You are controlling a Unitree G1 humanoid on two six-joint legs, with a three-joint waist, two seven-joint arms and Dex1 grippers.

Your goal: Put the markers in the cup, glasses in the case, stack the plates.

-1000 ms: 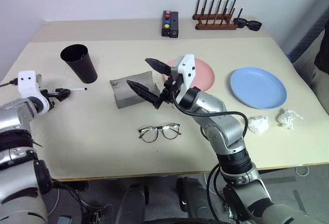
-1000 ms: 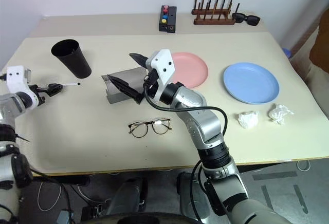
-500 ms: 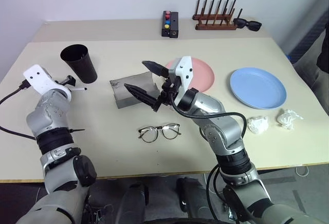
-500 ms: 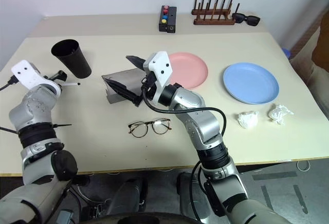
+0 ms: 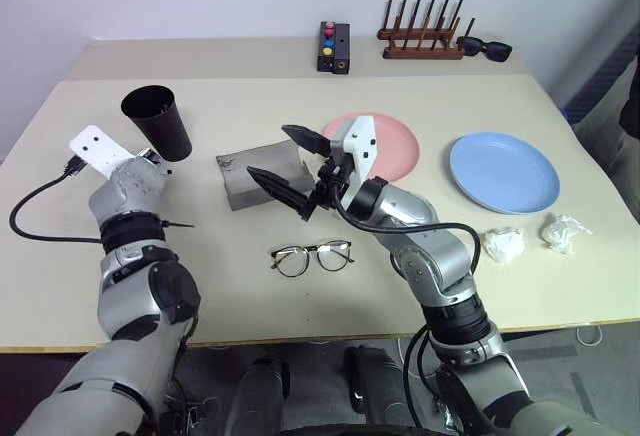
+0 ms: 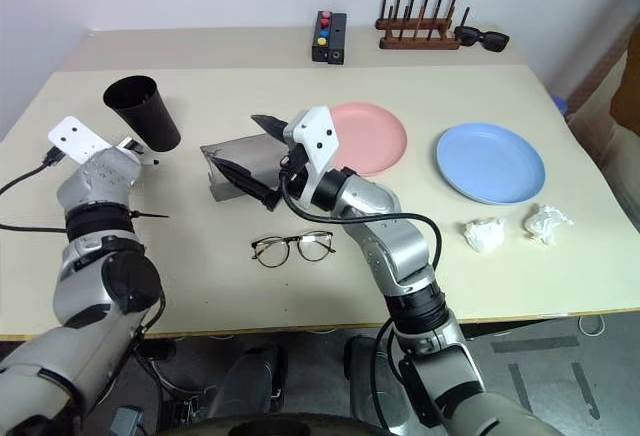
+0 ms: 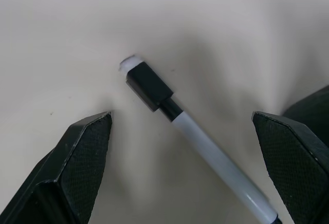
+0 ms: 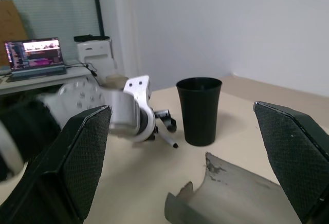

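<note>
Left wrist view puts us right over the white marker (image 7: 205,142), black cap (image 7: 149,86) up front, lying flat on the table (image 7: 61,23) between the left gripper's (image 7: 182,167) two black fingers, which stand spread wide on either side and touch nothing. From the head camera, that left gripper (image 5: 150,159) sits just beside the black cup (image 5: 157,122), which stands upright near the table's far left. Over in the middle, the right gripper (image 5: 290,164) hangs above the table with its fingers spread apart too, nothing between them, poised over the grey case (image 5: 262,174), which lies open with its lid raised. Right wrist view looks past the case's curved edge (image 8: 231,193) toward the cup (image 8: 199,110) and the left arm's white wrist block (image 8: 136,108), with the marker's tip poking out beside it. The wire-rimmed glasses (image 5: 311,256) rest on the table nearer the robot than the case, well clear of both grippers. Salmon pink plate (image 5: 395,146) lies just behind the right arm; the light blue plate (image 5: 504,171) sits apart to its right, unstacked. Two crumpled white wads (image 5: 530,236) lie near the blue plate, and chunky black sunglasses (image 5: 486,50) sit by a wooden rack (image 5: 420,36) at the far edge, next to a small button box (image 5: 333,46).
</note>
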